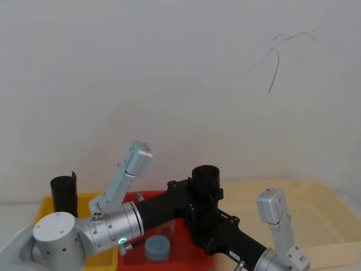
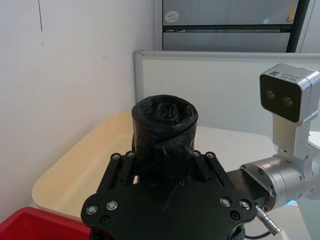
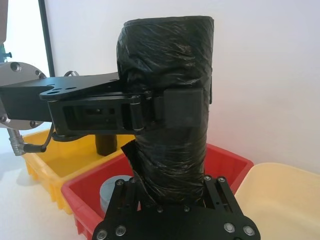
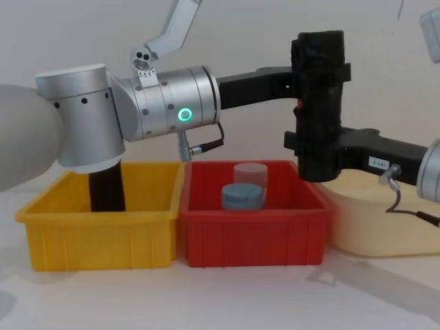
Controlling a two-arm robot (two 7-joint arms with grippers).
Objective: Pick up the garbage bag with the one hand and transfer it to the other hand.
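The garbage bag stands upright in the air, over where the red bin meets the cream tub, touching neither. The left hand pinches its upper part from both sides, and the right hand pinches it lower down. In the head view the two hands cover most of the roll below its top end. In the right wrist view its lower end is lost behind that hand. A second black roll stands in the yellow bin, its top hidden by the left arm.
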